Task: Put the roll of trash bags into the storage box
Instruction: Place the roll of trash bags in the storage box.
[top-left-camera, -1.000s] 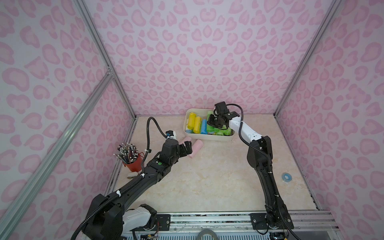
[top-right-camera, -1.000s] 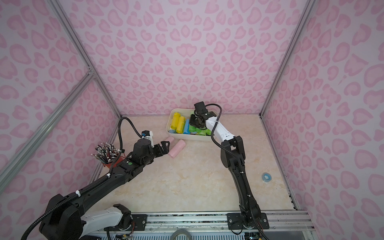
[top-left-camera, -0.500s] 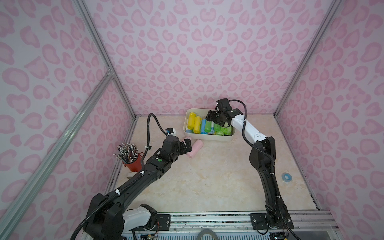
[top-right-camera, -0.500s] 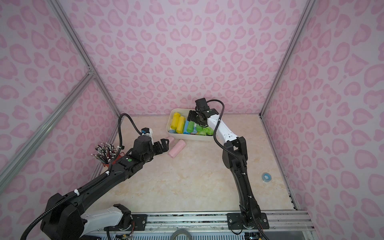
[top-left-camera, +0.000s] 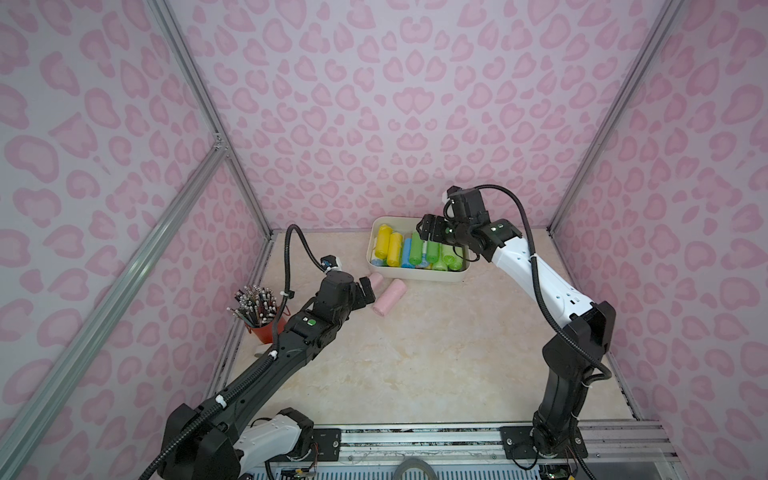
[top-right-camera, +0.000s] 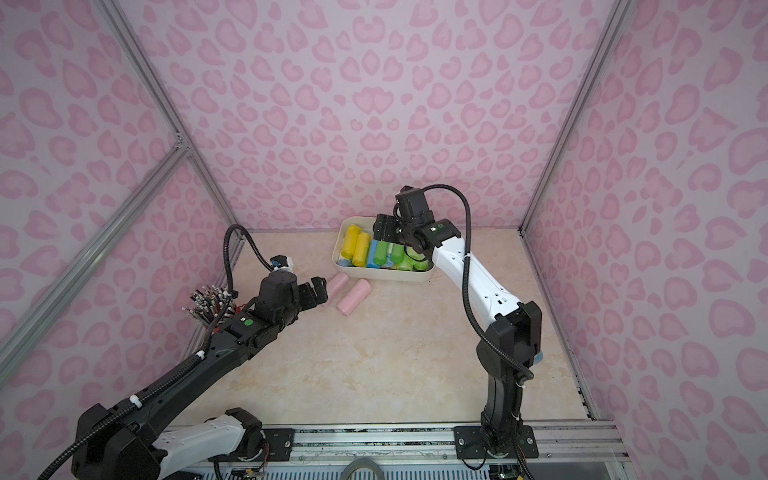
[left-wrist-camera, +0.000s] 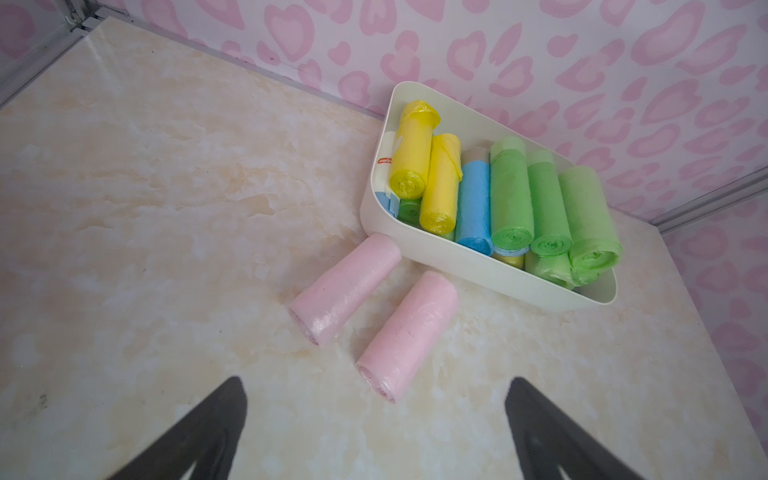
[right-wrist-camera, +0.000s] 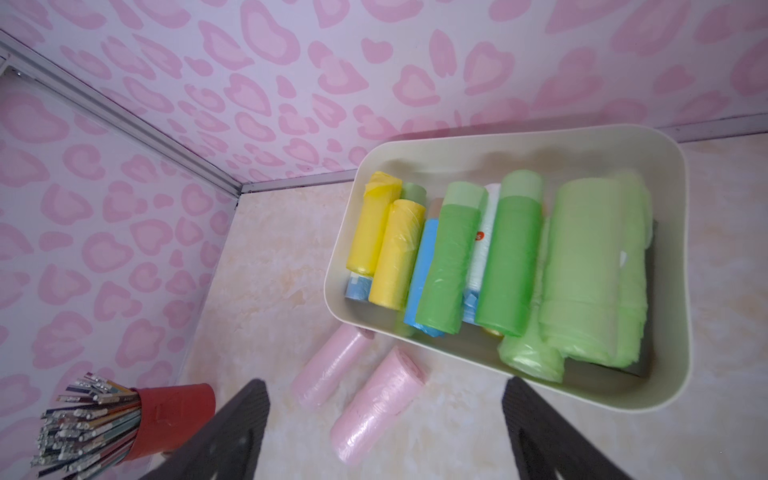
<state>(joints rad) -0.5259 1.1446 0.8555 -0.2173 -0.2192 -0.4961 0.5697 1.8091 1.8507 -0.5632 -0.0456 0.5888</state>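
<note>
Pink film wrapped the two rolls of trash bags outside the storage box (left-wrist-camera: 478, 266): one pink roll (left-wrist-camera: 347, 286) lay on the marbled table (left-wrist-camera: 124, 208) with its far end seemingly against the box's front corner, and the other pink roll (left-wrist-camera: 409, 332) lay just beside it, near the box's front wall. Inside the box the top layer held two yellow rolls (left-wrist-camera: 411, 153), one blue roll (left-wrist-camera: 473, 203) and three green rolls (left-wrist-camera: 548, 203), with more rolls half hidden beneath them. One red cup (top-left-camera: 264, 330) of pencils stood by the side wall, beside the left arm and well apart from the pink pair. The left gripper (top-right-camera: 312, 291) hovered near the pink rolls with its jaws spread wide and empty. The right gripper (top-left-camera: 431, 229) hung above the box, jaws likewise wide and holding nothing.
</note>
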